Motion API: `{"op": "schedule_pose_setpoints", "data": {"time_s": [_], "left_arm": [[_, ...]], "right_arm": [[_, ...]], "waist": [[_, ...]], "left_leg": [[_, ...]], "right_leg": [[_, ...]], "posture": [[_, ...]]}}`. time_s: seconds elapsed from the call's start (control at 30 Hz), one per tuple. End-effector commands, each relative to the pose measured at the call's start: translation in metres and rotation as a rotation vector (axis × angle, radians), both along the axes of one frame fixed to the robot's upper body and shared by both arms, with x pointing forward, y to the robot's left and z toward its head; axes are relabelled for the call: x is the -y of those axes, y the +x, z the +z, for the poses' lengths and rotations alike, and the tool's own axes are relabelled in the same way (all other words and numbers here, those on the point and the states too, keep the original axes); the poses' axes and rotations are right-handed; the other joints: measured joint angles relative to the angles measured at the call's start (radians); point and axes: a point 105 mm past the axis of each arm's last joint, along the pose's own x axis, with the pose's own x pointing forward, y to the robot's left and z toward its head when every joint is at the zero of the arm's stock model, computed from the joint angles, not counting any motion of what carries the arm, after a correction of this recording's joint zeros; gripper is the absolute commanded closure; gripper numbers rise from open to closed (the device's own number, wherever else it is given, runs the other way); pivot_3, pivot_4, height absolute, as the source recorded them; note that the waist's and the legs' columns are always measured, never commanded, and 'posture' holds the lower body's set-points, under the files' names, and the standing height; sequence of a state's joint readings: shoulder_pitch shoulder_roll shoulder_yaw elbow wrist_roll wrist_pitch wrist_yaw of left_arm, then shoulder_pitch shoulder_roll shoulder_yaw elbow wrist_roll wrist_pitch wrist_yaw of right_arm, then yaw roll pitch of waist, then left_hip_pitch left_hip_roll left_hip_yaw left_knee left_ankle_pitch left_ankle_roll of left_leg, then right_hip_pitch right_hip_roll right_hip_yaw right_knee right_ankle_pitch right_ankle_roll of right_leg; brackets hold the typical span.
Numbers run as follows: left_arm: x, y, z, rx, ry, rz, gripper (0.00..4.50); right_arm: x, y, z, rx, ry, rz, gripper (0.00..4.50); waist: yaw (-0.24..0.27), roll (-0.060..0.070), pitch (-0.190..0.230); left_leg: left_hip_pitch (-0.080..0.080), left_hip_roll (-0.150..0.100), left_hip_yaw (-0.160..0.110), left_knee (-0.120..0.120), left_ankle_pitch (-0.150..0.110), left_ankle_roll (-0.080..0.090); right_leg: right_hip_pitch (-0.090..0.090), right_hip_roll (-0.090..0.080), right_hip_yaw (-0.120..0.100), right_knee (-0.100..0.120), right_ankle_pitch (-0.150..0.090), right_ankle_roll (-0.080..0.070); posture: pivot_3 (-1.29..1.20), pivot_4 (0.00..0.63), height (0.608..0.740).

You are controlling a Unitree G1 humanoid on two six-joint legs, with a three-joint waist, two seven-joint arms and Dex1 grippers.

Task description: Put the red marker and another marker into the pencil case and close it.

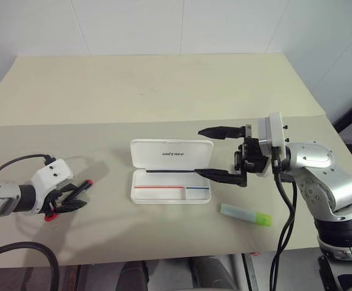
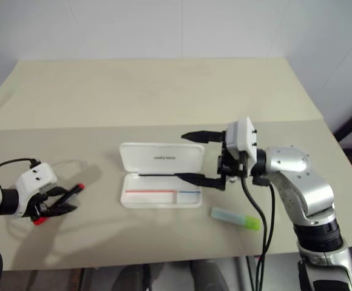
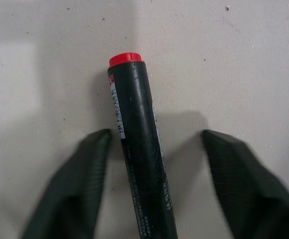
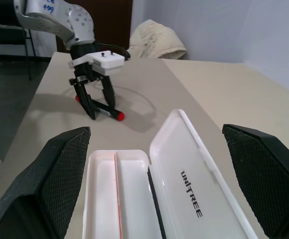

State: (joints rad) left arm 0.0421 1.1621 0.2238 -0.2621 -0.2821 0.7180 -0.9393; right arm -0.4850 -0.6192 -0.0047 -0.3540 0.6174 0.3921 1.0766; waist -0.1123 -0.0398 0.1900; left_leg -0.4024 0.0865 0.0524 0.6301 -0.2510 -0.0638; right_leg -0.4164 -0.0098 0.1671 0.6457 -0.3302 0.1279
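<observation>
Straddling the red marker [image 3: 134, 144] with the left jaws, parted and not yet clamped: 1 finger [image 3: 79, 189] sitting just beside the barrel, the other standing off with bare desk [image 1: 164, 91] between. Lying flat on the desk, well out at 9 o'clock from the pencil case [image 1: 172, 154], with the long axis running from 8 o'clock to 2 o'clock in the head views and 1 red end poking out past the jaws each way. Hovering at 3 o'clock of the open case with the right jaws spread wide and grasping nothing, pointing toward 9 o'clock over the tray's edge. Leaving the green-capped highlighter [image 1: 246, 214] at 4 o'clock from the case, near the right arm. Judging the left arm far nearer the red marker, so needing only a squeeze across the barrel before a carry toward 3 o'clock. Showing in the left wrist view what the head views are hiding: the barrel running along the fingers, between them, with the gaps on both sides. Showing in the right wrist view the tray lying empty and the lid folded fully back.
</observation>
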Motion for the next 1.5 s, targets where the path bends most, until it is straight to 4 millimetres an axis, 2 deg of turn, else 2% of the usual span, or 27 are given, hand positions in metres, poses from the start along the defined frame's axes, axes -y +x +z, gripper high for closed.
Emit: {"op": "schedule_pose_setpoints", "data": {"time_s": [0.03,0.13,0.17,0.27,0.5,0.6,0.7,0.83,1.07,1.5], "left_arm": [[-0.012,0.003,0.001,0.004,0.069,0.029,2.96],[-0.013,0.005,0.001,0.011,0.082,0.023,3.84],[-0.013,0.006,0.001,0.016,0.089,0.018,3.94],[-0.012,0.007,0.005,0.017,0.136,-0.024,3.94],[0.033,0.009,0.036,0.044,0.024,-0.221,3.94],[0.058,-0.008,0.045,-0.01,-0.05,-0.404,3.94],[0.068,-0.015,0.049,-0.047,-0.067,-0.477,3.94],[0.084,-0.001,0.059,0.041,-0.079,-0.533,3.94],[0.123,0.028,0.071,0.158,-0.177,-0.624,3.94],[0.188,0.051,0.06,0.177,-0.291,-0.797,3.94]], "right_arm": [[0.004,-0.006,0.011,0.065,0.01,-0.01,0.0],[0.005,-0.005,0.011,0.066,0.008,-0.017,0.0],[0.006,-0.005,0.011,0.066,0.007,-0.019,0.0],[0.008,-0.004,0.011,0.065,0.005,-0.027,0.0],[0.022,0.007,0.006,0.062,-0.019,-0.092,0.0],[0.027,0.011,0.004,0.062,-0.025,-0.111,0.0],[0.029,0.013,0.003,0.061,-0.026,-0.121,0.0],[0.033,0.016,-0.001,0.058,-0.028,-0.146,0.0],[0.04,0.014,-0.002,0.063,-0.034,-0.189,0.0],[0.059,0.006,-0.012,0.051,-0.047,-0.306,0.0]], "waist": [[0.0,0.0,0.0],[0.001,0.0,0.0],[0.001,0.0,0.0],[0.001,0.0,0.0],[0.002,0.0,0.0],[0.001,0.0,0.0],[0.0,0.0,0.0],[0.006,0.0,0.001],[0.023,0.0,0.001],[0.035,0.0,0.001]], "left_leg": [[0.0,0.0,0.0,0.0,0.0,0.0],[0.001,0.0,0.0,0.0,0.0,0.0],[0.001,0.0,0.0,0.0,0.0,0.0],[0.001,0.0,0.0,0.001,0.001,0.001],[0.0,0.0,0.0,0.001,0.001,0.001],[0.0,0.0,0.0,0.0,0.0,0.0],[0.0,0.0,0.0,-0.001,0.0,0.0],[0.0,0.0,0.0,0.001,0.0,0.0],[-0.001,-0.001,-0.001,0.006,0.0,0.0],[-0.001,-0.001,-0.003,0.013,-0.001,0.001]], "right_leg": [[0.0,0.0,0.0,0.0,0.0,0.0],[0.0,0.0,0.0,0.001,0.0,0.0],[0.0,0.0,0.0,0.001,0.0,0.0],[0.001,0.0,0.0,0.001,-0.001,-0.001],[0.001,0.0,0.0,0.0,-0.001,-0.002],[0.001,0.0,0.0,-0.001,0.0,0.0],[0.001,0.0,0.0,-0.001,0.0,0.0],[0.001,0.001,0.0,0.0,-0.001,0.001],[0.004,0.0,0.001,-0.001,0.001,0.004],[0.006,0.001,0.001,0.001,0.002,0.006]], "posture": [[0.0,0.15,0.74],[0.0,0.15,0.74],[0.0,0.15,0.74],[0.0,0.15,0.74],[0.0,0.15,0.74],[0.0,0.15,0.74],[0.0,0.15,0.74],[0.0,0.15,0.74],[0.0,0.15,0.74],[0.0,0.15,0.74]]}}
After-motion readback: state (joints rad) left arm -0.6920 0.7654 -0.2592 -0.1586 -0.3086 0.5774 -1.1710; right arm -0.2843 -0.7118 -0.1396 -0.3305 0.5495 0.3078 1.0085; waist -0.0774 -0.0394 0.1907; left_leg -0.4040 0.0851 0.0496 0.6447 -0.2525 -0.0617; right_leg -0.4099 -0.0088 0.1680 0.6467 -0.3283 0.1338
